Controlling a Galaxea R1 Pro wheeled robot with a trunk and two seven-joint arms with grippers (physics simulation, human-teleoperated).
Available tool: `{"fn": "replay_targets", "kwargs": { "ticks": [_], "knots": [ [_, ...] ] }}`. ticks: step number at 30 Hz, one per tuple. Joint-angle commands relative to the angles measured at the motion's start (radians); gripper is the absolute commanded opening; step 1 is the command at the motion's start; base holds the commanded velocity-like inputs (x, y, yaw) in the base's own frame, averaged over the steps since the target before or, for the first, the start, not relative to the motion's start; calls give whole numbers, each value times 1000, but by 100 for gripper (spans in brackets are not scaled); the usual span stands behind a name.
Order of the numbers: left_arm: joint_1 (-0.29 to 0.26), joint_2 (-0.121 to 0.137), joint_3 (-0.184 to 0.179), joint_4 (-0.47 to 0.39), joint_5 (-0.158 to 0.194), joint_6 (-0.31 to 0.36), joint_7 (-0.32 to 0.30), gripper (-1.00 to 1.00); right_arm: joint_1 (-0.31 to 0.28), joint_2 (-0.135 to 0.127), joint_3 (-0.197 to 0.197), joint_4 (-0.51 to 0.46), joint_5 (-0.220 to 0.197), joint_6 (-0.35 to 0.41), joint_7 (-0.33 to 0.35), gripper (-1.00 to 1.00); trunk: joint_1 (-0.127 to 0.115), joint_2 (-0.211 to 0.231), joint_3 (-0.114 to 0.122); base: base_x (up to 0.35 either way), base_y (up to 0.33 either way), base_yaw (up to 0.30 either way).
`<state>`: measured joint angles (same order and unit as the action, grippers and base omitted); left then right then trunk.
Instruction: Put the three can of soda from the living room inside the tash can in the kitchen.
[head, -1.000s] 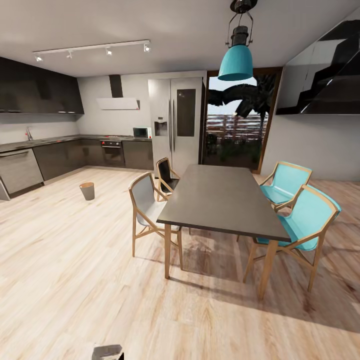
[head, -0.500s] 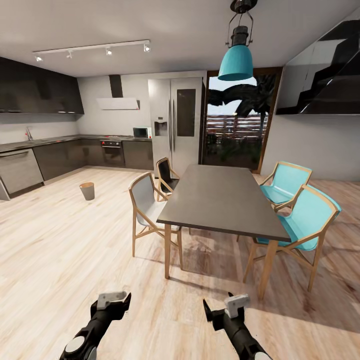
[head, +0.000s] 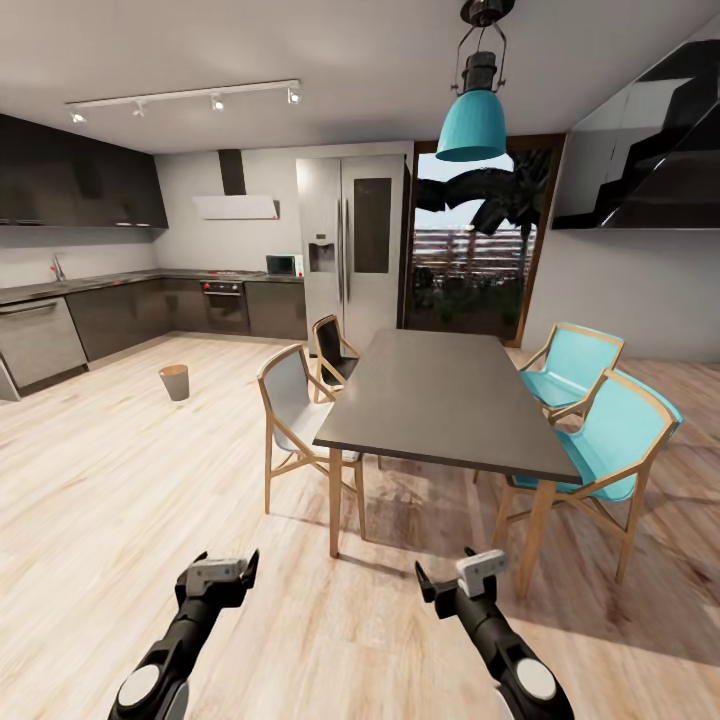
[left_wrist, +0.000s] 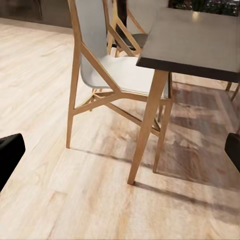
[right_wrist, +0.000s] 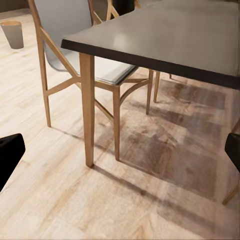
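Note:
The small grey-tan trash can (head: 174, 382) stands on the wood floor in the kitchen, far ahead to the left, and the trash can (right_wrist: 13, 34) also shows past a chair in the right wrist view. My left gripper (head: 222, 570) and right gripper (head: 455, 578) are raised low in front of me, both open and empty. Black fingertips (left_wrist: 9, 155) sit wide apart at the edges of the left wrist view, and the fingertips (right_wrist: 9, 154) stand likewise in the right wrist view. The soda cans are out of view.
A dark dining table (head: 440, 395) with wooden legs stands just ahead. A white chair and a black chair line its left side, turquoise chairs (head: 610, 440) its right. Dark cabinets (head: 120, 315), the oven (head: 226, 305) and the steel fridge (head: 352, 245) line the far wall. Open floor leads left toward the kitchen.
Both arms have risen into the head view from below and moved forward over the last second. The camera and the room have stayed still.

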<state>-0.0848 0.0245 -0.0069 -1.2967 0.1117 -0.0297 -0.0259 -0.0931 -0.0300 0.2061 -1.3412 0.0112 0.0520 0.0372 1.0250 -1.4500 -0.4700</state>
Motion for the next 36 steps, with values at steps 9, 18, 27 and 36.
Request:
{"fn": "replay_targets", "kwargs": {
  "ticks": [9, 18, 27, 36],
  "knots": [
    [49, 6, 6, 6, -3, -99, -4, 100, 123, -16, -17, -72, 2, -48, 0, 100, 0, 0, 0, 0, 0, 0],
    [144, 27, 1, 6, -2, -161, -2, 100, 173, -53, -42, -74, -1, -55, 0, 100, 0, 0, 0, 0, 0, 0],
    [152, 28, 3, 109, -2, -169, 1, 100, 183, -60, -93, -52, -11, -55, 0, 100, 0, 0, 0, 0, 0, 0],
    [152, 26, 2, 148, -1, -168, 1, 100, 183, -58, -134, -42, -13, -55, 0, 100, 0, 0, 0, 27, 0, 0]
  ]
}}
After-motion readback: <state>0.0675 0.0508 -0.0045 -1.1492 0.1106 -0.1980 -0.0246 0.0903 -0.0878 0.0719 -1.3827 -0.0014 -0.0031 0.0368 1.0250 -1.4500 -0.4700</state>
